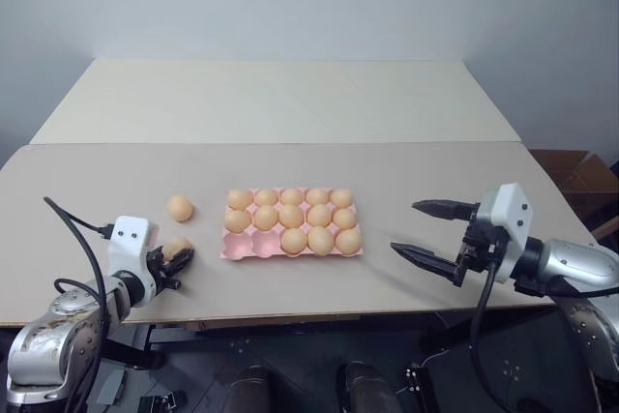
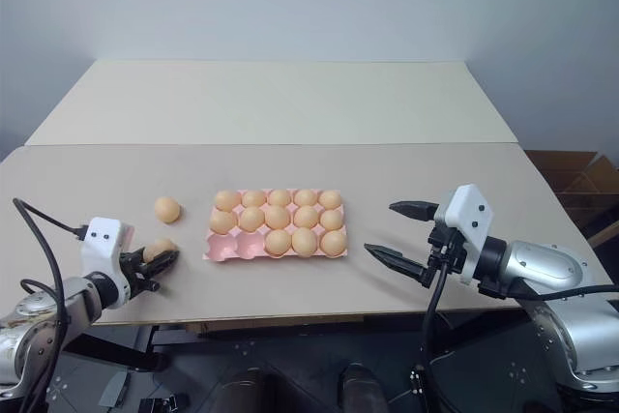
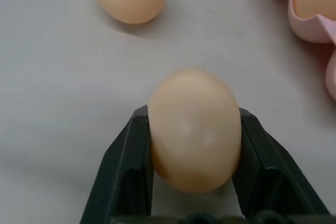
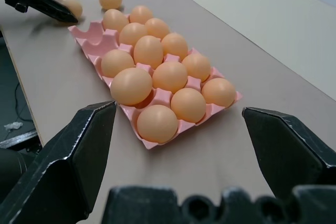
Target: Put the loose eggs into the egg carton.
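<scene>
The left gripper (image 1: 179, 260) is clamped on one loose egg (image 3: 194, 129) at the table (image 1: 290, 103) edge; another egg (image 1: 180, 207) lies at its twelve o'clock. The egg carton (image 1: 232, 252) holds thirteen eggs, its two near-left cups empty. At three o'clock, the right gripper (image 1: 426, 231) gapes wide, holding nothing.

Illumination is even, diffuse and bright, with no glare. Shadows are soft: a faint one lies under the right gripper (image 1: 433, 232) on the table (image 1: 290, 103). Near fingers (image 4: 63, 177) appear slightly soft-focused.
</scene>
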Available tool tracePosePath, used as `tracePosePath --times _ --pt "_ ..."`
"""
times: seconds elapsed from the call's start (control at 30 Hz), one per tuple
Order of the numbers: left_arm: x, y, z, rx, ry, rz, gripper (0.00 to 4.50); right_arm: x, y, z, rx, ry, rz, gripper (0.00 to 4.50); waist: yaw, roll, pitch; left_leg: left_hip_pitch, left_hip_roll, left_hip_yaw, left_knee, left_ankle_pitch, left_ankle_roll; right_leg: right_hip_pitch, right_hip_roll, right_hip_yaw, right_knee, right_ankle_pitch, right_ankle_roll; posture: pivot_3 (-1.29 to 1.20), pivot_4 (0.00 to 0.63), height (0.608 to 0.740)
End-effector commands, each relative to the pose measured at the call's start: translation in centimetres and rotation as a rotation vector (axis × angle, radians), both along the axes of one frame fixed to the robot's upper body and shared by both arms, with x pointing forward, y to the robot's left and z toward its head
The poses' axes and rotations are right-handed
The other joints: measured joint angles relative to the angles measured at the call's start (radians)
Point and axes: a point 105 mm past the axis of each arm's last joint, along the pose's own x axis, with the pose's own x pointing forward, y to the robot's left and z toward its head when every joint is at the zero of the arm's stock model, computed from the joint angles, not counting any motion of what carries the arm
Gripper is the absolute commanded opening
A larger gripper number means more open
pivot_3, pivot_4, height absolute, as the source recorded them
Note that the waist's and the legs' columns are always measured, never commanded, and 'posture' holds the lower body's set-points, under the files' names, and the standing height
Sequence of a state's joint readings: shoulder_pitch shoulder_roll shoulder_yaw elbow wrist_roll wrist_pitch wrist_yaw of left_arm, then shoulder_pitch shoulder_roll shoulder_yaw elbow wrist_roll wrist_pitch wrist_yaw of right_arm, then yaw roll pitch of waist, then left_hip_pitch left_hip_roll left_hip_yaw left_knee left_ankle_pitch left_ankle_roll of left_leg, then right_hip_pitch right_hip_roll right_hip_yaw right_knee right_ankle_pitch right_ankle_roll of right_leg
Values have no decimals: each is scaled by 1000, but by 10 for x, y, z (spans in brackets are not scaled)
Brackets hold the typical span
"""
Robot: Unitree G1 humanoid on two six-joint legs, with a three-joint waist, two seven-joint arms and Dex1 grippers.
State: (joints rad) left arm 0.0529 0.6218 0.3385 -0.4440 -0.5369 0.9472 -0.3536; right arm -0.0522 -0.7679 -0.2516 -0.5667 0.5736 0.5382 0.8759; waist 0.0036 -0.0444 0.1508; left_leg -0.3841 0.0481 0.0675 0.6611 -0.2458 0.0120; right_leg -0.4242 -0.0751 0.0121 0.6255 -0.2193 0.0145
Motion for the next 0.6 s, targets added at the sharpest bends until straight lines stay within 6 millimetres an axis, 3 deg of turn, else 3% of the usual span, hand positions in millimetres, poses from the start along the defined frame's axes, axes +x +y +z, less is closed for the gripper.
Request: tracePosePath --times 0.03,0.17,0.33,0.57,0.6 --pt "2 -13 29 32 -122 -126 1603 -4 1 11 2 -43 -5 4500 1 0 0 0 0 0 0 0 0 0 0 0 0 0 -1 0 150 740" --pt "0 -53 53 12 -205 -364 1603 -3 4 10 8 -46 -9 4500 4 0 0 -1 0 1 0 0 0 0 0 0 0 -1 -1 0 150 740" --pt "5 -94 50 -26 -196 -556 1603 -3 9 9 13 -54 -10 4500 8 0 0 -1 -1 2 0 0 0 0 -1 0 -1 0 0 0 150 740" --pt "10 -116 41 -30 -148 -680 1603 -4 10 9 13 -56 -23 4500 3 0 0 -1 0 0 0 0 0 0 1 -1 -1 2 3 0 150 740" --pt "11 -116 39 -23 -128 -678 1931 -4 10 9 13 -56 -26 4500 3 0 0 -1 -1 0 0 0 0 0 1 -1 0 2 3 0 150 740"
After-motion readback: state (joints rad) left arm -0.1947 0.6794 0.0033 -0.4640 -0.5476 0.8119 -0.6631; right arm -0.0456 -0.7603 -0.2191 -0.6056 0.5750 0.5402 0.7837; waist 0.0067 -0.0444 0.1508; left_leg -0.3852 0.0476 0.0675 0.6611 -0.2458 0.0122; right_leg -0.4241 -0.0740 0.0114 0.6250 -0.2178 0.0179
